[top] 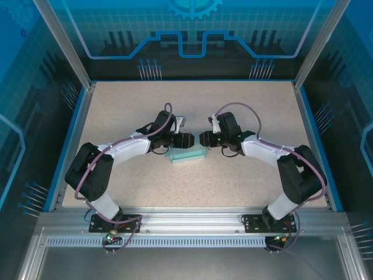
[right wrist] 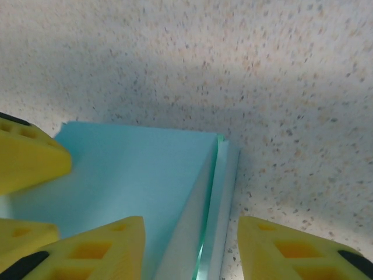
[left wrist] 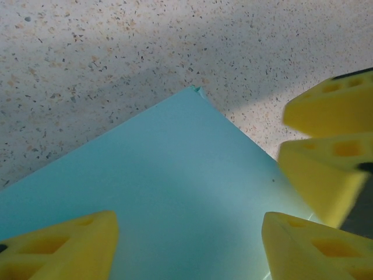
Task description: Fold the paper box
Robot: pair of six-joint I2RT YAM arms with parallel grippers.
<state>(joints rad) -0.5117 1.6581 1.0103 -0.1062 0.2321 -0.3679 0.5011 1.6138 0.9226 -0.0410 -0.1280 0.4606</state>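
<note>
Arms mirror each other in the top view, both reaching in toward the middle of the table [top: 116, 116].

Left arm [top: 125, 146]: elbow folded out toward the left edge, forearm running right, wrist pitched down. Left gripper [top: 185, 140] sits over the far part of the paper box [top: 187, 155]. In its wrist view the yellow fingers [left wrist: 58, 248] stand well apart over the blue card with nothing pinched between them (touching the card or hovering just off it, can't tell from here).

The box lies flat mid-table, partly under the two grippers. One long edge shows a folded lip [right wrist: 217, 192] in the right wrist view.

Right gripper [top: 205, 139] faces the left one, nearly nose to nose. Its fingers [right wrist: 102, 251] are spread, one over the card and one over bare table, straddling that lip without clamping it. Right arm [top: 265, 149]: elbow out toward the right edge, forearm running left, wrist pitched down.
</note>
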